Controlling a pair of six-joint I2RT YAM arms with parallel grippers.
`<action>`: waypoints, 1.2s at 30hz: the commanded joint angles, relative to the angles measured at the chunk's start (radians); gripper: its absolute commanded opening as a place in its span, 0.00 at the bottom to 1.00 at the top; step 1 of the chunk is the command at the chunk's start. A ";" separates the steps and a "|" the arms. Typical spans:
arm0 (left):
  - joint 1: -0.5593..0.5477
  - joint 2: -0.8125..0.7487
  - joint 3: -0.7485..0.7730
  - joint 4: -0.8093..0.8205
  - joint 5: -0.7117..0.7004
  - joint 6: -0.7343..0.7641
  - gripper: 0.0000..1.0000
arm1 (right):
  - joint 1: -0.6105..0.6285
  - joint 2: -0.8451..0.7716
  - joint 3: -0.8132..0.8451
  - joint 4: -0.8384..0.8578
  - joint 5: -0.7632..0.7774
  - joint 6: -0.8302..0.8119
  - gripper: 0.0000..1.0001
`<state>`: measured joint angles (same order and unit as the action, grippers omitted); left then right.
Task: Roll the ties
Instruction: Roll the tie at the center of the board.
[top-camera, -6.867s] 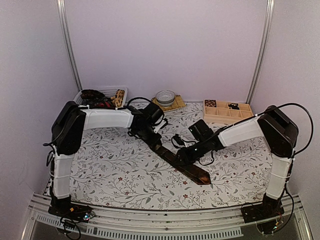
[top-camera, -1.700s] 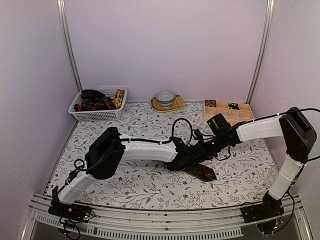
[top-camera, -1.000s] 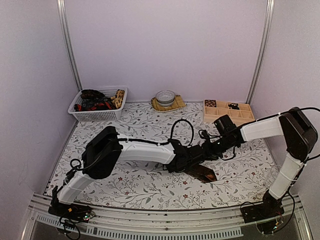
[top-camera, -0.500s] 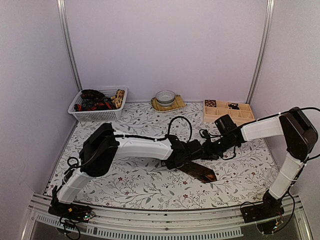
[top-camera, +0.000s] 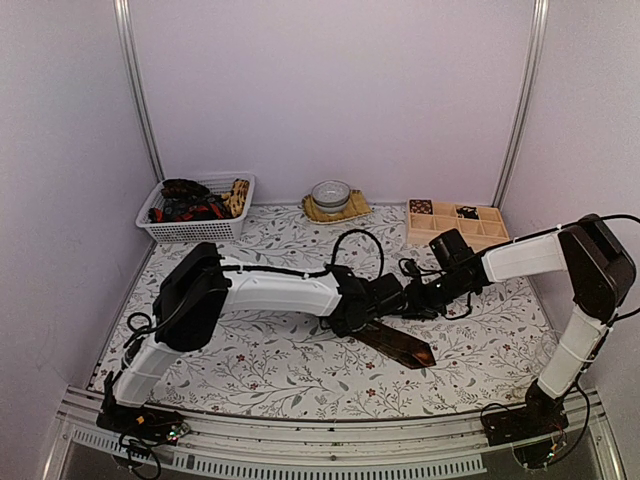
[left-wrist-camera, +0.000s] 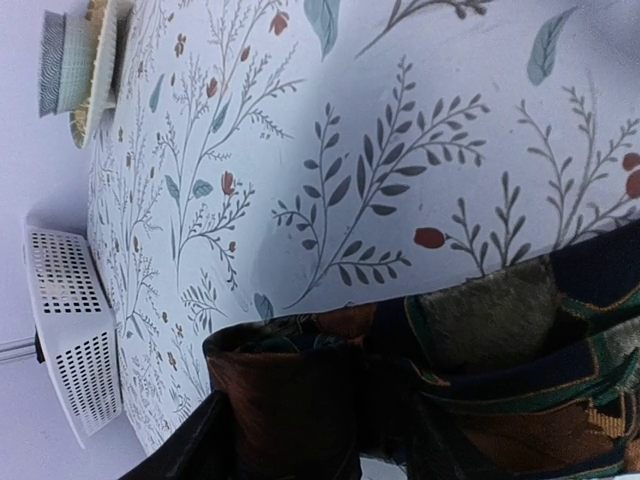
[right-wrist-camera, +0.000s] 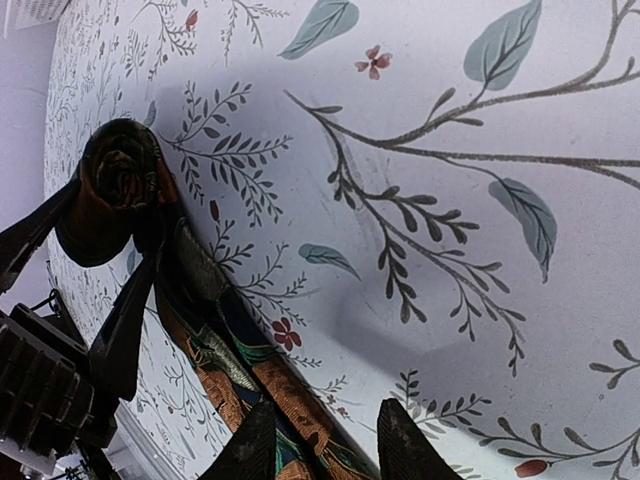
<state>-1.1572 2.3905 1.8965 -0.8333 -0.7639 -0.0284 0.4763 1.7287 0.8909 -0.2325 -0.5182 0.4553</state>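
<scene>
A dark tie with red-brown and green pattern lies mid-table. Its narrow part is wound into a roll (left-wrist-camera: 290, 400), and its wide pointed end (top-camera: 402, 345) lies flat toward the front. My left gripper (top-camera: 383, 300) is shut on the roll (right-wrist-camera: 118, 185), the fingers clamping it from both sides in the left wrist view (left-wrist-camera: 300, 445). My right gripper (top-camera: 420, 299) is open just right of the roll. In the right wrist view (right-wrist-camera: 325, 445) its fingertips (right-wrist-camera: 255, 448) hover low over the flat stretch of tie (right-wrist-camera: 240, 375) and the cloth.
A white basket (top-camera: 165, 228) with more ties stands at the back left, also in the left wrist view (left-wrist-camera: 70, 330). A bowl on a mat (top-camera: 330, 195) sits at the back centre. A wooden compartment box (top-camera: 455, 222) is at the back right. The flowered cloth (top-camera: 250, 350) covers the table.
The tie lay stretched out diagonally before; now most of it is wound into a roll near its wide end. My left arm has turned and shifted a little; my right gripper has stayed beside it.
</scene>
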 joint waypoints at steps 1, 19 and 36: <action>0.029 -0.049 -0.018 0.014 0.009 0.000 0.59 | -0.008 -0.095 -0.002 0.016 -0.007 0.002 0.35; 0.036 -0.088 -0.035 0.052 0.008 0.019 0.64 | -0.008 -0.097 -0.002 0.020 -0.002 0.008 0.35; 0.041 -0.245 -0.079 0.166 0.380 0.017 0.95 | -0.008 -0.123 0.019 0.024 0.000 0.021 0.35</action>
<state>-1.1275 2.2700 1.8412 -0.7544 -0.5812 -0.0013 0.4763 1.7279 0.8909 -0.2295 -0.5179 0.4599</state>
